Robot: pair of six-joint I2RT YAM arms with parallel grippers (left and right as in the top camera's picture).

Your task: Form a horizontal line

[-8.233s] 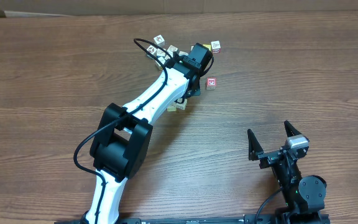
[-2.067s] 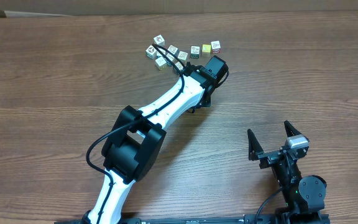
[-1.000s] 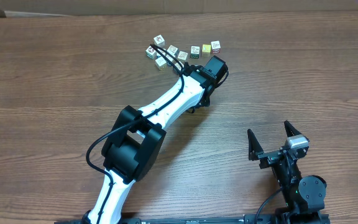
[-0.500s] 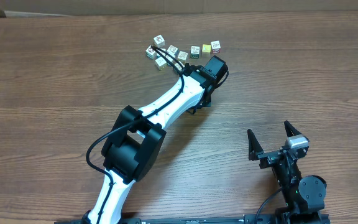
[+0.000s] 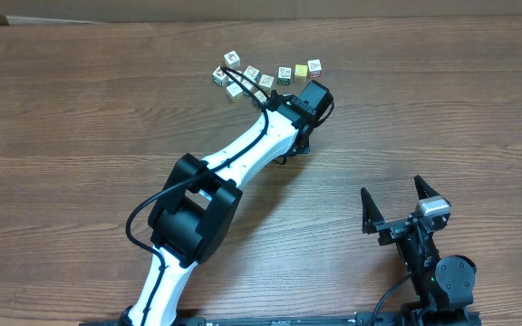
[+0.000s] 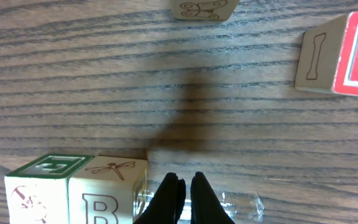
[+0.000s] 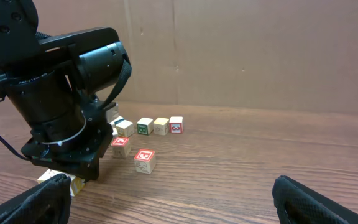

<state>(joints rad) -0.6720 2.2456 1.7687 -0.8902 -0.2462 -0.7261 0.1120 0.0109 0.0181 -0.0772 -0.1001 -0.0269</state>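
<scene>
Overhead view of a wooden table [image 5: 80, 118] with two robot arms. The white left arm [image 5: 243, 149] reaches diagonally up the table; since some seconds ago it has swung right and drawn back from the far cubes, and for the last two seconds it has not moved. That shift uncovers the horizontal line [image 5: 285, 73]: four small picture cubes side by side near the far edge, just beyond the arm's wrist, rising slightly toward the right. Left of them sits a loose cluster [image 5: 218, 75] of more cubes, out of line. The left gripper [image 6: 186, 179] is closed on nothing, its black tips together low over the wood, just beside a cube lettered B [image 6: 107, 193] that touches a green-topped cube [image 6: 42, 171]; whether the tips touch the B cube cannot be told. A red-marked cube [image 7: 144, 160] that lay in the open earlier is now probably hidden from above by the wrist; the right wrist view shows it near that gripper beside a second red-marked cube [image 7: 120, 146]. The right gripper [image 5: 391, 187] rests at the near right, jaws spread wide and empty. The line looks part built: several cubes probably remain to be brought in, and the stillness suggests a pause between placements
</scene>
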